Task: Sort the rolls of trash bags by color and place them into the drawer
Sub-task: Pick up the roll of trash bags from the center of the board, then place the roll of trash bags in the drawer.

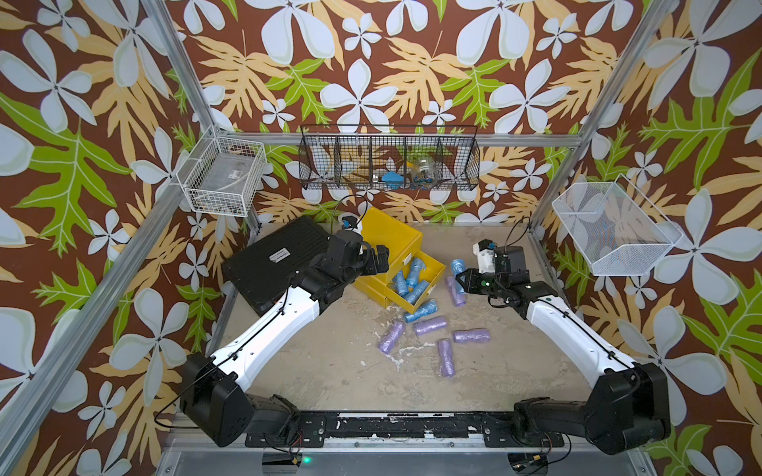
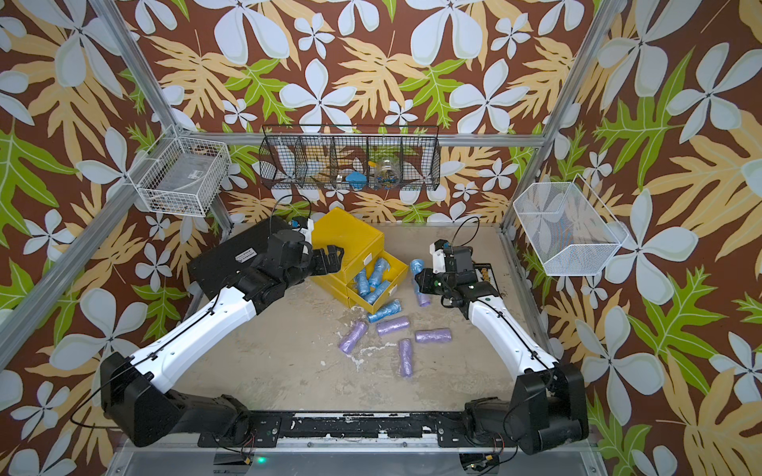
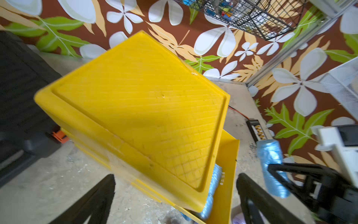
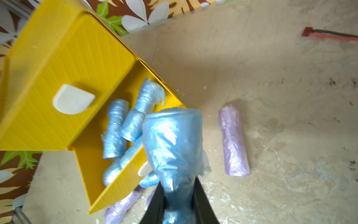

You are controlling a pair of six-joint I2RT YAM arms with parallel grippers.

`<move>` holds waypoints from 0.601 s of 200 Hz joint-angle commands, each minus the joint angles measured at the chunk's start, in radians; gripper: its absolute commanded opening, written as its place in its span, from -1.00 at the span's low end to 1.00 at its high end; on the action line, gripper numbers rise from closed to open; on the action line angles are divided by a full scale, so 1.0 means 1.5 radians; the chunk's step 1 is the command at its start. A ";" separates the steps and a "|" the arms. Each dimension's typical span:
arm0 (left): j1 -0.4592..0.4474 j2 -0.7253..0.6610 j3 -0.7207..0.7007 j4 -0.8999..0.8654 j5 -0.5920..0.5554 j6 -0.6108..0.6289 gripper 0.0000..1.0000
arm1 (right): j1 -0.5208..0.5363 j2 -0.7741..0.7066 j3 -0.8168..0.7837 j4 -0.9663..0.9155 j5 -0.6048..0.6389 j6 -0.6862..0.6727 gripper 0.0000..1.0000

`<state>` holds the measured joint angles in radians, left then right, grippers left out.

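Blue rolls in yellow drawer, lilac rolls outside

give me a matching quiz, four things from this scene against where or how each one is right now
Things
1 left gripper
2 right gripper
3 drawer
4 lilac rolls

States
a lying on the table
b jaws open, empty
c shut on a blue roll
d pulled out, blue rolls inside

Pairs: 1-b; 2-c; 3-d; 4-a
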<state>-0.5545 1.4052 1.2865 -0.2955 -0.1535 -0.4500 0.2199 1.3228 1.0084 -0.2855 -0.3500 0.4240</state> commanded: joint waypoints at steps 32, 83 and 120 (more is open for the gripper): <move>0.002 0.071 0.071 -0.057 -0.131 0.099 0.99 | 0.083 0.039 0.069 0.074 -0.052 0.155 -0.71; 0.009 0.116 0.080 -0.056 -0.102 0.103 0.97 | 0.099 0.092 0.031 0.215 -0.031 0.311 -0.63; 0.009 0.122 0.074 -0.051 -0.081 0.097 0.95 | 0.100 0.127 0.008 0.273 -0.034 0.382 -0.37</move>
<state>-0.5438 1.5852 1.3994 -0.3775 -0.3016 -0.3099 0.3679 1.4986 1.0321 0.0113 -0.4110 0.8906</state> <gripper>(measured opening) 0.974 0.238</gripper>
